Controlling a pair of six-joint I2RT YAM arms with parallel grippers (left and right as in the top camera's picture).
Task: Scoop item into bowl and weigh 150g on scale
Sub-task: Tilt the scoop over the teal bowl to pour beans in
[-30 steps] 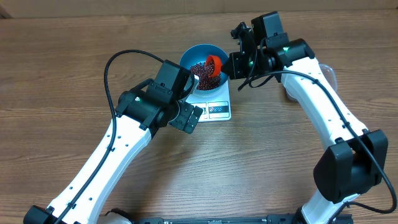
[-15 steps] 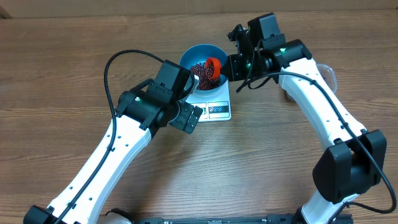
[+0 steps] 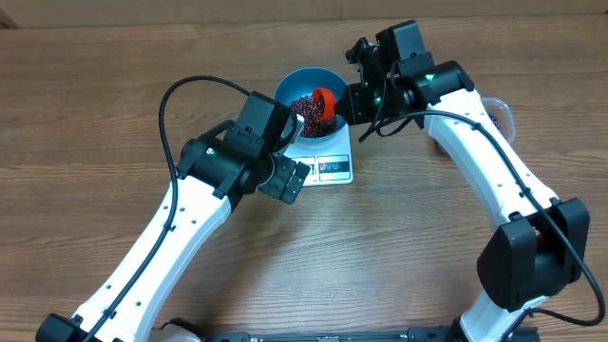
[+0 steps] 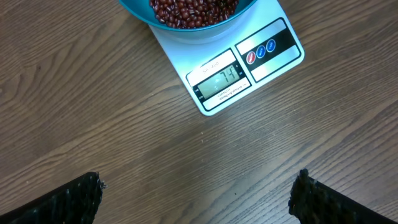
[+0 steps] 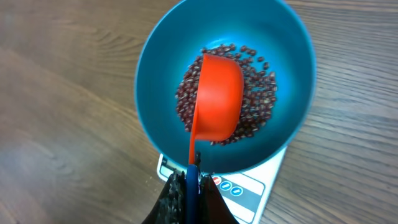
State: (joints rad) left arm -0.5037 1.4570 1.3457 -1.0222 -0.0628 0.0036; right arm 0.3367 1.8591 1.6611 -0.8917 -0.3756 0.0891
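Many tiny dark red-brown beans [image 5: 258, 102], loose and likely spill-prone, lie in the deep blue bowl [image 5: 155, 74] on the flat white scale [image 4: 267, 68]. The right tool [image 5: 191, 179] clenches the handle of the orange plastic scoop [image 5: 217, 93], and the left tool [image 4: 196, 202] gapes.

I've kept the right arm [image 3: 456, 114] almost still. The orange scoop [image 5: 217, 93] has stayed over the beans [image 5: 258, 102]. It seems tipped the same as before, though the overhead view is small.
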